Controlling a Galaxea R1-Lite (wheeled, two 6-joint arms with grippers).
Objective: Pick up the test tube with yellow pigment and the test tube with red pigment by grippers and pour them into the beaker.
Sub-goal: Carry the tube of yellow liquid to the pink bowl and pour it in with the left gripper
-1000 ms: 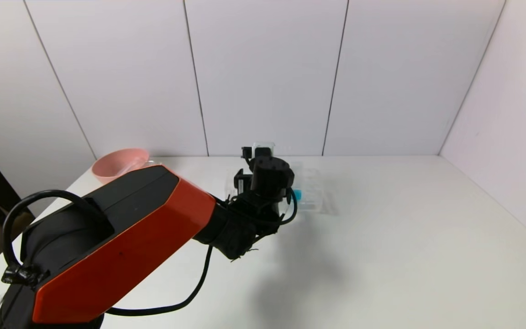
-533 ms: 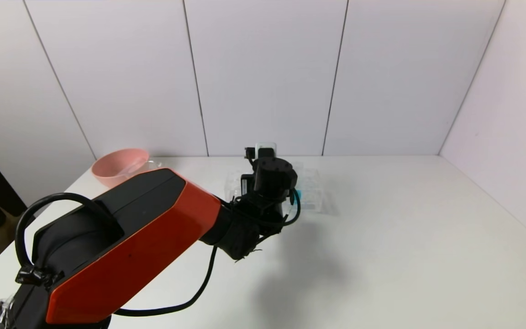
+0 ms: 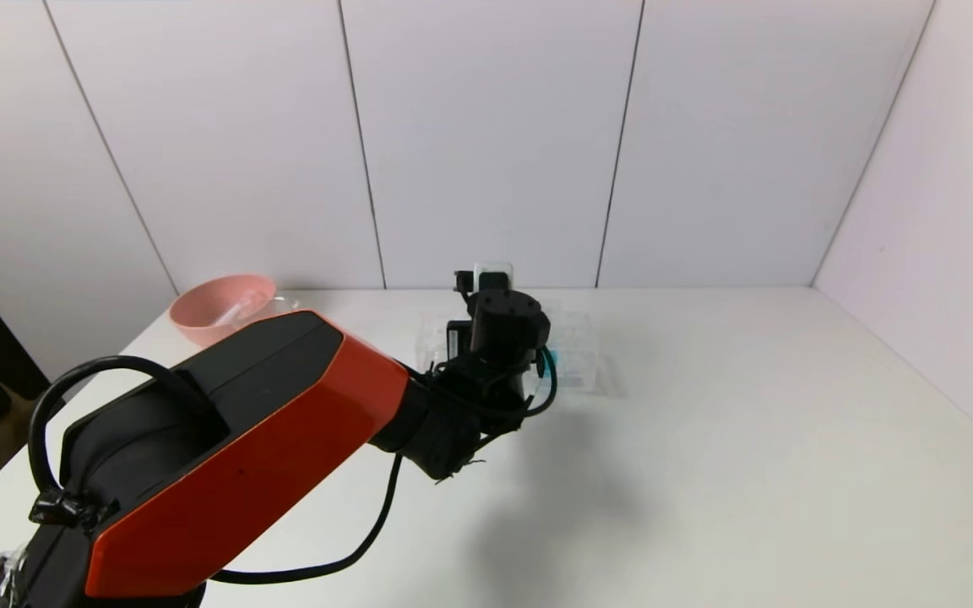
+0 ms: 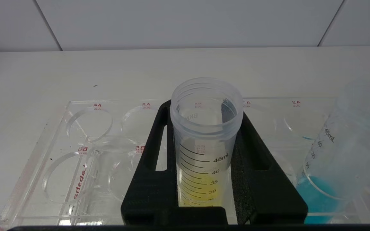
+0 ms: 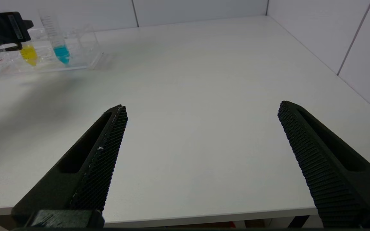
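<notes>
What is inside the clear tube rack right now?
The tube rack holds the yellow tube, clamped by the left gripper, and a blue tube. No red tube is visible; other holes look empty.

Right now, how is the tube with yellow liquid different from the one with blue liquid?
The yellow tube is clamped between the left gripper's black fingers; the blue tube stands free beside it. The yellow one holds yellow liquid, the blue one blue. Both are clear, open-topped, graduated tubes standing in the clear rack.
</notes>
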